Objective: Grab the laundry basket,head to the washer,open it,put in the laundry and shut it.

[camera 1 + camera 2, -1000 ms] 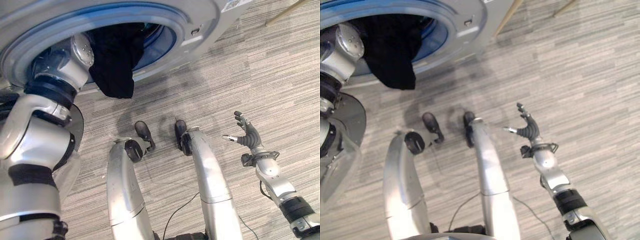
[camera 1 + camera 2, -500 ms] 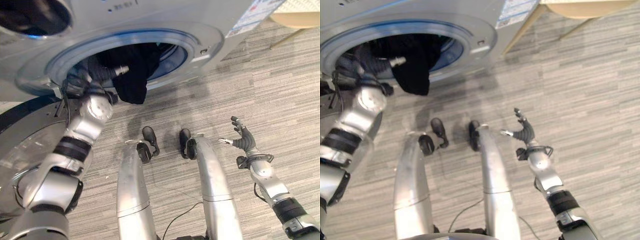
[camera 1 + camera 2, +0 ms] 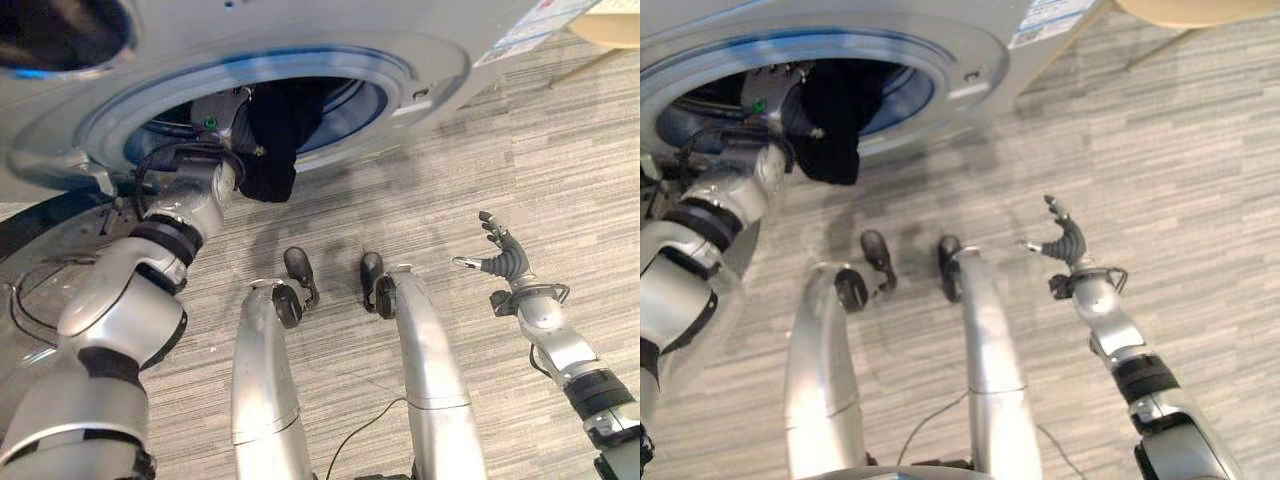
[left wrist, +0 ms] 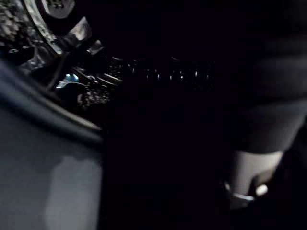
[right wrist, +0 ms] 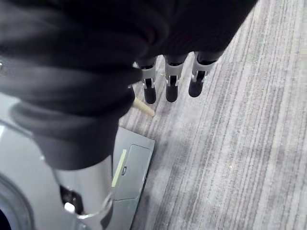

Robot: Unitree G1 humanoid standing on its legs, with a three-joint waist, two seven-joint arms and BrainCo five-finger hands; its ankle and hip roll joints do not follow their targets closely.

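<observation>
Black laundry over washer rim, beside left robot hand, grip unclear; right robot hand fingers apart.

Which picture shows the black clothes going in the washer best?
The left eye view: the black clothes hang over the washer opening's rim beside the left hand. The right eye view shows the same. The left wrist view is mostly dark.

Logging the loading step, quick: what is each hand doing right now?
Left hand: in the washer opening against the dark laundry; fingers hidden, grip cannot be told.
Right hand: open, holding nothing, above the floor.
</observation>
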